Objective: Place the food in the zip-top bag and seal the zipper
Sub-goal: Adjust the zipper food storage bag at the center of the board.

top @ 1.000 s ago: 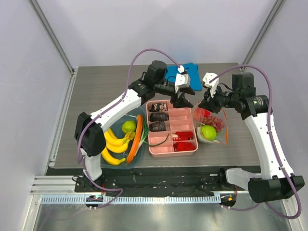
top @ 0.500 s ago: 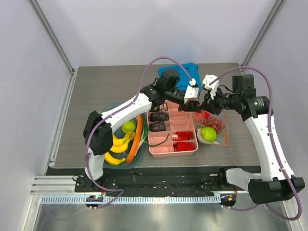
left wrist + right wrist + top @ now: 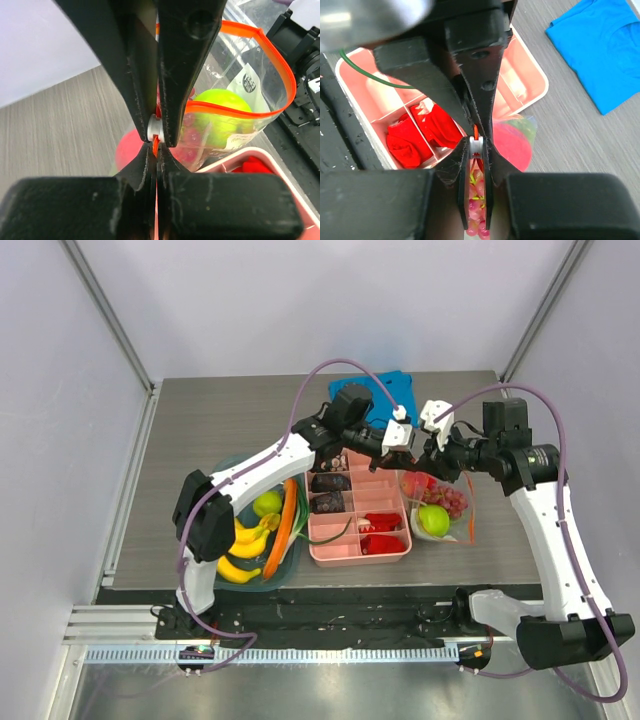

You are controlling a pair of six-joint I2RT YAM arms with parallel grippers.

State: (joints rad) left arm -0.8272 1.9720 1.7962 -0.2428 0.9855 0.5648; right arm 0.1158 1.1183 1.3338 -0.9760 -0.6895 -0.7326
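The clear zip-top bag (image 3: 462, 530) lies right of the pink tray and holds food: a green apple (image 3: 433, 518), pinkish grapes (image 3: 453, 498) and a small red fruit (image 3: 420, 481). Both grippers meet at its upper left corner. My left gripper (image 3: 404, 447) is shut on the orange zipper (image 3: 270, 55); the strip is pinched between its fingers (image 3: 156, 135) and loops open beyond them, over the apple (image 3: 222, 117). My right gripper (image 3: 430, 447) is shut on the zipper's white slider, with grapes (image 3: 476, 200) showing under its jaws.
A pink compartment tray (image 3: 340, 556) with dark items and red pieces sits just left of the bag. A teal dish (image 3: 222, 585) with bananas, a carrot and a lime is further left. A blue cloth (image 3: 385, 395) lies behind the grippers.
My left arm moved a little to the right at the bag's corner, and its gripper closed on the zipper. The right gripper barely moved.
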